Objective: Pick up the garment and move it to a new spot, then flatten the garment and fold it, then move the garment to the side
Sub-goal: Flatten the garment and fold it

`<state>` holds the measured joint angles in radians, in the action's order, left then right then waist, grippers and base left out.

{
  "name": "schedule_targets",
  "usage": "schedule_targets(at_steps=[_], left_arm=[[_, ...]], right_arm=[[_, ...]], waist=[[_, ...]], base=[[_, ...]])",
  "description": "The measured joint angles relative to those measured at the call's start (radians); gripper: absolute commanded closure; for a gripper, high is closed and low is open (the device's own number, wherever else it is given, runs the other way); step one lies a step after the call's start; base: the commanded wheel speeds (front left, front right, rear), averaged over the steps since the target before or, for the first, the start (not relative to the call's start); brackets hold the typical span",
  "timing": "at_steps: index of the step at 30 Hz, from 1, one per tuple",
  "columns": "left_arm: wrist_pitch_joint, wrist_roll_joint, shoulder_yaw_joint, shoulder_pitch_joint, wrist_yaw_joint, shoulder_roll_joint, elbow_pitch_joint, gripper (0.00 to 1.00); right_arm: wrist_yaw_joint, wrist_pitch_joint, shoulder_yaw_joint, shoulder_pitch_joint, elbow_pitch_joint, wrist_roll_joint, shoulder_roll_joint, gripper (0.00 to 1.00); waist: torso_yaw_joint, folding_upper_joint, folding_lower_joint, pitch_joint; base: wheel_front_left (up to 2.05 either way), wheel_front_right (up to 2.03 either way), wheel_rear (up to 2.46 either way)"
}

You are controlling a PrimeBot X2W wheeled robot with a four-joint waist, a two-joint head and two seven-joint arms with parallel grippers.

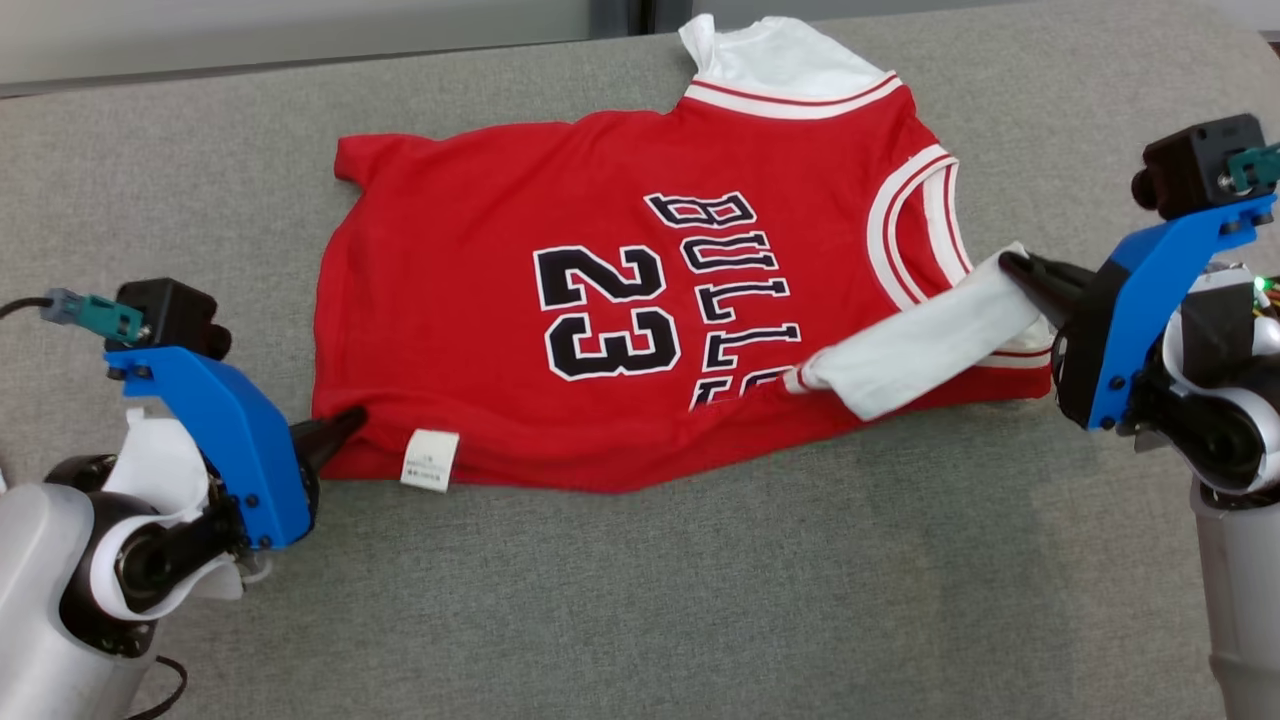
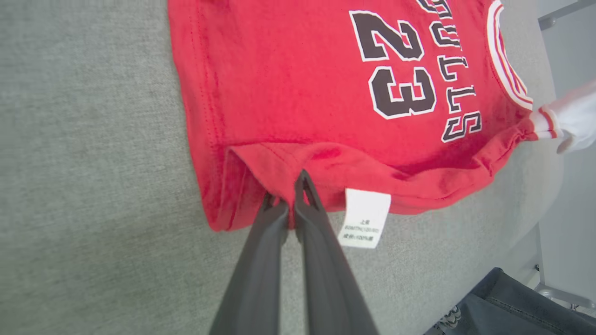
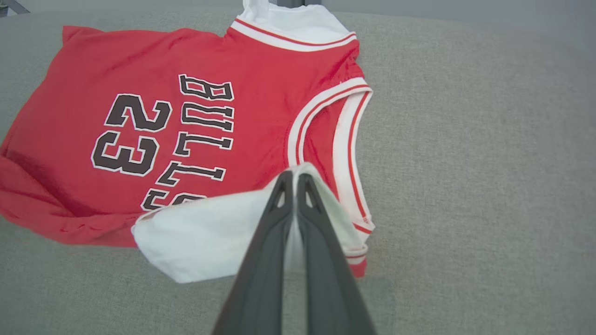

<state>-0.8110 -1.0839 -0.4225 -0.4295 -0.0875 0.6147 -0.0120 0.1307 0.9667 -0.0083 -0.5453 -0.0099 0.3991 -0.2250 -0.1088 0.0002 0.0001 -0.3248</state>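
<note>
Garment: the red garment (image 1: pixel 480 330) lies spread on the grey surface (image 1: pixel 700 610), toward 12 o'clock in the head view, with its hem (image 1: pixel 328 300) at 9 o'clock and its neckline (image 1: pixel 900 235) at 3 o'clock.
Left gripper: the left gripper (image 1: pixel 345 425) is at 8 o'clock of the cloth, fingers pressed together on the near hem corner, just beside the care label (image 1: pixel 430 460).
Right gripper: the right gripper (image 1: pixel 1015 265) is at 3 o'clock, pinching the white sleeve (image 1: pixel 920 355) near the shoulder. The sleeve lies turned in over the end of the lettering.
Step in hand (my reading): carrying the near long edge toward 12 o'clock for a lengthwise fold.
How to do it well: raise both pinches together and level. Hold the edge between them taut but not stretched, and travel at one pace so the crease runs straight from 9 to 3.
Watch: the near edge bunches between the grippers (plain in the left wrist view). A slight outward pull should clear it.
Release: only once the edge rests flat.
</note>
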Motion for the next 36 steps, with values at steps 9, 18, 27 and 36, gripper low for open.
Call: schedule_targets(at_steps=[9, 18, 27, 36], left_arm=[[0.035, 0.019, 0.01, -0.014, -0.013, -0.011, -0.057, 1.0], [0.077, 0.028, 0.009, -0.024, -0.009, -0.041, -0.089, 0.0], [0.321, 0.122, 0.036, 0.055, -0.003, -0.072, -0.071, 0.0], [0.646, 0.253, 0.038, 0.22, -0.071, -0.165, -0.053, 0.0]], right_arm=[[0.0, -0.103, 0.015, -0.053, 0.106, -0.003, -0.001, 1.0], [0.0, -0.233, 0.055, -0.095, 0.166, 0.018, -0.005, 0.0], [0.0, -0.326, 0.039, -0.066, 0.177, 0.02, -0.041, 0.0], [0.0, -0.332, -0.104, 0.115, 0.124, -0.03, -0.039, 0.0]], waist=[[0.009, 0.0, 0.0, -0.031], [0.025, 0.0, 0.0, -0.035], [0.054, 0.0, -0.0002, 0.017], [0.084, -0.0001, -0.0003, 0.077]], base=[[0.0, 0.0, 0.0], [0.0, 0.0, 0.0], [0.0, 0.0, 0.0], [0.0, 0.0, 0.0]])
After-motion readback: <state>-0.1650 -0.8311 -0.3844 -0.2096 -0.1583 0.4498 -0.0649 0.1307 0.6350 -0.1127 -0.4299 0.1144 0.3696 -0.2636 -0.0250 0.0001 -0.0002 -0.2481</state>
